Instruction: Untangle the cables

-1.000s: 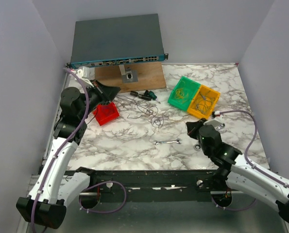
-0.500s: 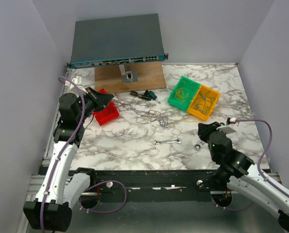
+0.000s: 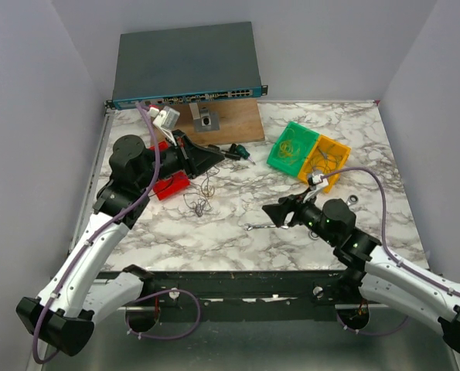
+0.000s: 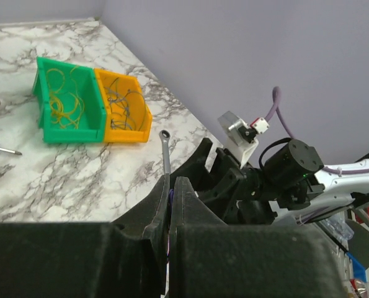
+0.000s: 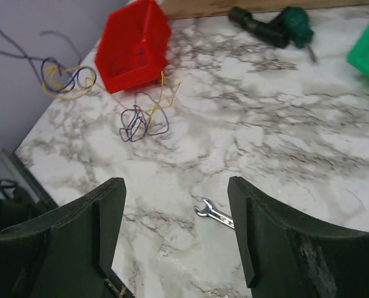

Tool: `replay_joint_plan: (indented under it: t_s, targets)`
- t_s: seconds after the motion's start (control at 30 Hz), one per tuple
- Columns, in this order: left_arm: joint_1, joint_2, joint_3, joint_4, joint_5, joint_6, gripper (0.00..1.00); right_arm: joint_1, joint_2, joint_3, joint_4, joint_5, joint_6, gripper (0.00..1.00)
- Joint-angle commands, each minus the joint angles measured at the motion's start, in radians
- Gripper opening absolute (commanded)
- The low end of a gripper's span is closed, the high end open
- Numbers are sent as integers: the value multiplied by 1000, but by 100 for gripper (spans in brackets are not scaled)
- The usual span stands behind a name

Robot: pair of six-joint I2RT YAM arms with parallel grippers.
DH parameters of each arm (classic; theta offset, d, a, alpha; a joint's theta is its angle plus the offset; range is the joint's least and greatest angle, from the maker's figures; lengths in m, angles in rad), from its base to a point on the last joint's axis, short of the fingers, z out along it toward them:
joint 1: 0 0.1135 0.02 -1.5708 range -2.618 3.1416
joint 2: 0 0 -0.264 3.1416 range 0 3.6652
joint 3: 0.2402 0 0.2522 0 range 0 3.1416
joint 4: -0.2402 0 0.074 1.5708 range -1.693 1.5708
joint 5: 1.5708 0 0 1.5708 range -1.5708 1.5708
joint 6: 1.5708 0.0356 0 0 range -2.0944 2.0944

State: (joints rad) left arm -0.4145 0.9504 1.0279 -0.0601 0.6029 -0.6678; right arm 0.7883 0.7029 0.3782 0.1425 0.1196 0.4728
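Observation:
The cables (image 3: 199, 198) are a thin blue and yellow tangle hanging just right of the red bin (image 3: 170, 185). My left gripper (image 3: 216, 157) is above them, pointing right. In the left wrist view its jaws (image 4: 170, 181) are pressed together with a blue-purple strand pinched between them. The right wrist view shows one clump (image 5: 144, 118) by the red bin (image 5: 134, 46) and another clump (image 5: 63, 77) whose strands run up out of the frame's top left. My right gripper (image 3: 273, 215) is open over the marble, and nothing lies between its fingers (image 5: 113, 223).
A silver wrench (image 3: 267, 226) lies just in front of my right gripper. Green bin (image 3: 291, 147) and yellow bin (image 3: 326, 162) hold wires at the back right. A screwdriver (image 3: 233, 151), wooden board (image 3: 214, 124) and network switch (image 3: 187, 66) sit at the back.
My left arm swung right, carrying the cables up and nearer. The right gripper opened from shut and moved left toward the wrench.

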Motion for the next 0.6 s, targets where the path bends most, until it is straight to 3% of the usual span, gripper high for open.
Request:
replay_joint_plan:
  t_s: [0.0,0.2,0.57]
  targets:
    - [-34,11,64,-29,53,59,0,-1,75,38,236,-305,-110,75]
    - [-81,44,133,-55,92,72,0,1,207,129,346,-443,-157,77]
    - [-191,114,205,-18,87,39,0,28,424,281,501,-539,-166,79]
